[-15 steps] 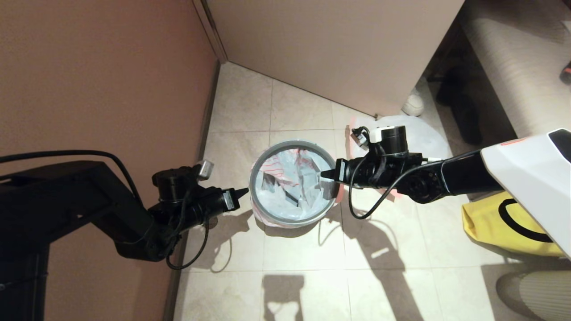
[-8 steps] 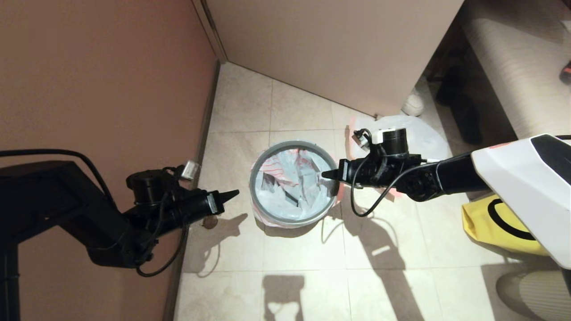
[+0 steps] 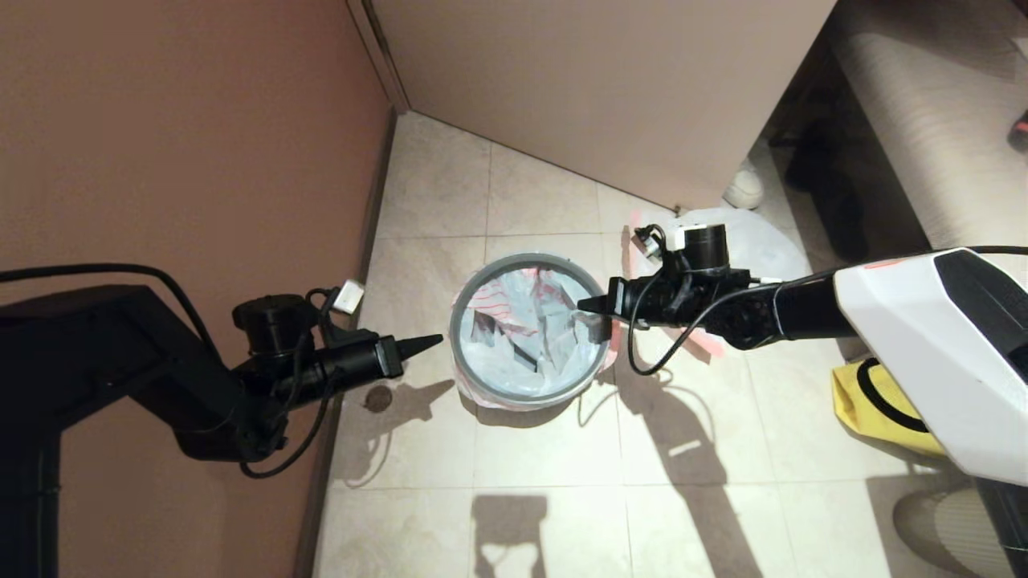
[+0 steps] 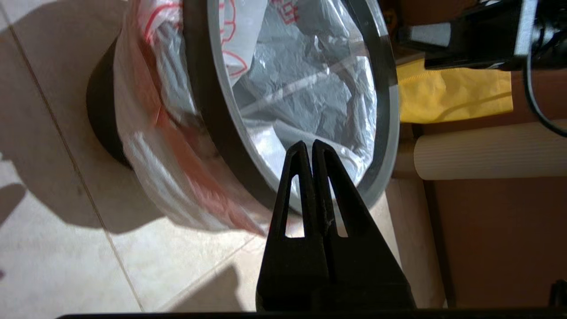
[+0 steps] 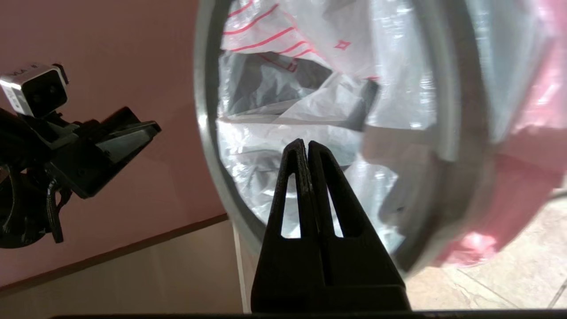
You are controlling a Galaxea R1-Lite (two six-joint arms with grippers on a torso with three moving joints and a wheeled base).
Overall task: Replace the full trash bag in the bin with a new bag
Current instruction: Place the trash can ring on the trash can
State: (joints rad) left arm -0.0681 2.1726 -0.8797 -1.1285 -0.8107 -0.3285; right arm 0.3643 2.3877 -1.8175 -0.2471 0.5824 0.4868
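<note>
Fingers of both grippers are pressing together with nothing between them. The left gripper [image 3: 440, 339] is hovering just outside the near-wall side of the bin [image 3: 526, 331], its closed tip pointing at the grey hoop [image 3: 458, 309] without touching it, as far as the head view shows. The right gripper [image 3: 580, 304] is hanging over the opposite side of the hoop, tip aimed inward above the opening; whether it is touching the plastic cannot be told.

The new bag [image 3: 514, 317], marked with red lines and characters, is lining the bin: its body is sagging in creased folds inside, and its pink hem is spilling over the outside of the pail beneath the hoop, as the left wrist view shows [image 4: 177, 177]. The hoop is sitting around the mouth, clamping the plastic.

The full trash bag [image 3: 759, 241], plain and bulging, is lying on the floor tiles [image 3: 546, 466] behind the right arm, near the cabinet [image 3: 610, 88], well apart from the bin. A yellow fabric bag [image 3: 871, 401] is resting on the floor beneath the right forearm.

Judged from this arrangement, the task is standing close to completion: old bag out, printed bag in, hoop on. What appears to be remaining is, at most, smoothing the liner and pulling both arms clear.
</note>
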